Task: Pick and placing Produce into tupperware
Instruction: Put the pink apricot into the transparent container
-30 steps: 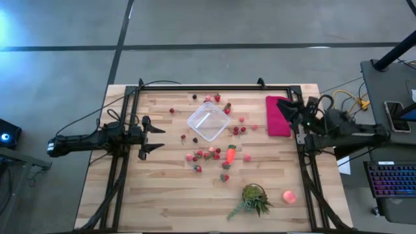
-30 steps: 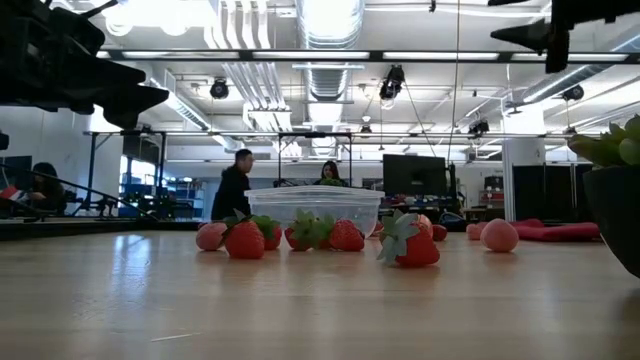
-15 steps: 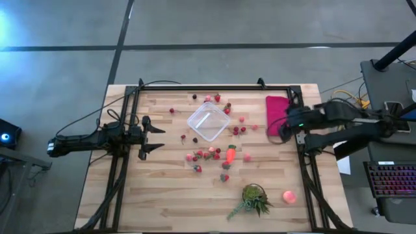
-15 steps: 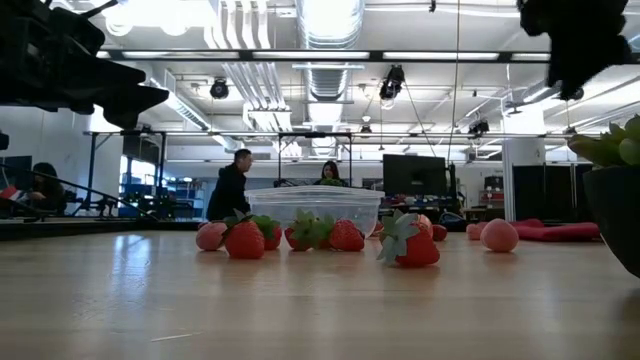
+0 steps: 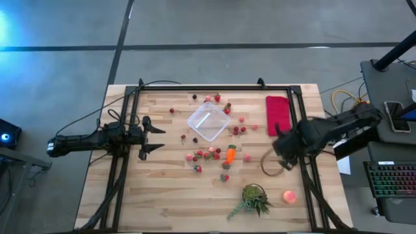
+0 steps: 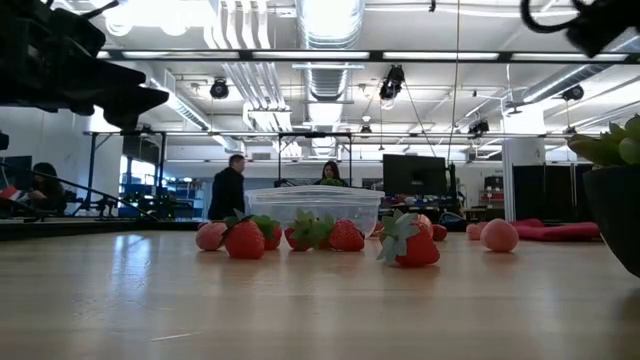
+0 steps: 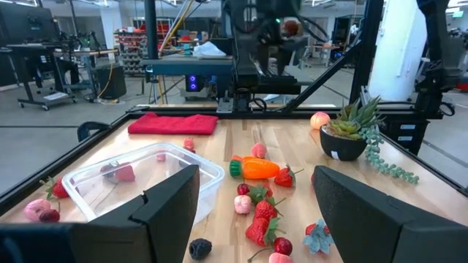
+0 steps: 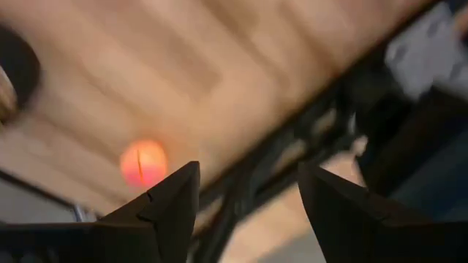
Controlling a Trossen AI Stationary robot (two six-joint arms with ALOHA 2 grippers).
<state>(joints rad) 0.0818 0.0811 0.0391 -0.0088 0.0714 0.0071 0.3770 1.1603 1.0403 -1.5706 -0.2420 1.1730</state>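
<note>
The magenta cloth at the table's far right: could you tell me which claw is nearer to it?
Right. The right claw hovers just beside the magenta cloth, toward the near edge; the left claw waits across the table beyond the tupperware.

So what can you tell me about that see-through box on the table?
The tupperware is a small clear plastic container, roughly square with rounded corners and no lid. It sits upright on the wooden table, turned cornerwise to the table's edges. There is nothing inside it. Tiny red and pink toy berries lie scattered around it. No gripper touches it.
</note>
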